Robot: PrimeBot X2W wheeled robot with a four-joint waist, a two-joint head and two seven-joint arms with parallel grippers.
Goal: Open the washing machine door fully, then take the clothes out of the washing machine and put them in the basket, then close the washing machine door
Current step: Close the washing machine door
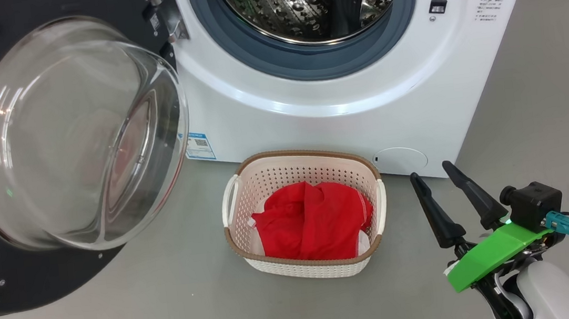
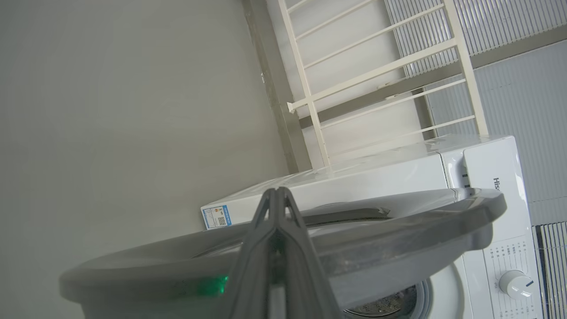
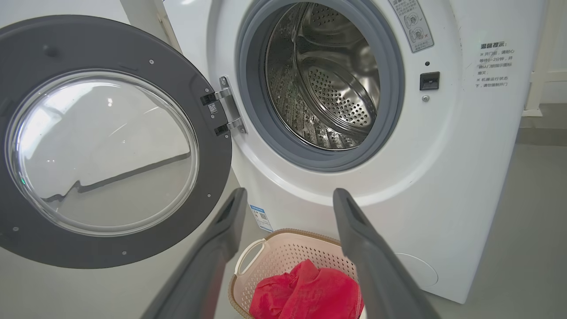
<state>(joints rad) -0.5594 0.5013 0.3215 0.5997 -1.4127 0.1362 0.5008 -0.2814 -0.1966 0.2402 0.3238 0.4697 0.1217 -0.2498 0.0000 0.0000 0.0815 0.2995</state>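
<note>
The right pincer (image 1: 429,170) stands wide, its two dark fingers spread and holding nothing, at about 4 o'clock in the head view, above the grey floor (image 1: 121,314). A green part (image 1: 490,254) sits on the wrist behind it. At its 9 o'clock, near but apart, stands the basket (image 1: 310,152) on the floor, just in front of the washing machine (image 1: 312,119). The clothes (image 1: 312,222) lie inside it, a red bundle with a little white trim at the edge.

The right wrist view looks between the fingers: the basket lies at 6 o'clock and the steel drum (image 3: 328,84) at 12 o'clock, bare metal inside its grey seal. The door (image 3: 102,150) hangs wide open at 9 o'clock, its hinge at the left of the drum mouth.

The left pincer (image 2: 277,190) is closed tight, its fingers pressed together with nothing between them. In its wrist view the fingers rise in front of the door's edge; whether they touch it I cannot tell. This view sees the door edge-on, and it adds the machine's flat top, a white dial (image 2: 514,283) at 4 o'clock and a white railing (image 2: 376,71) at 1 o'clock behind the machine. A blue label (image 1: 198,146) sits low on the machine's front, at 10 o'clock from the basket.
</note>
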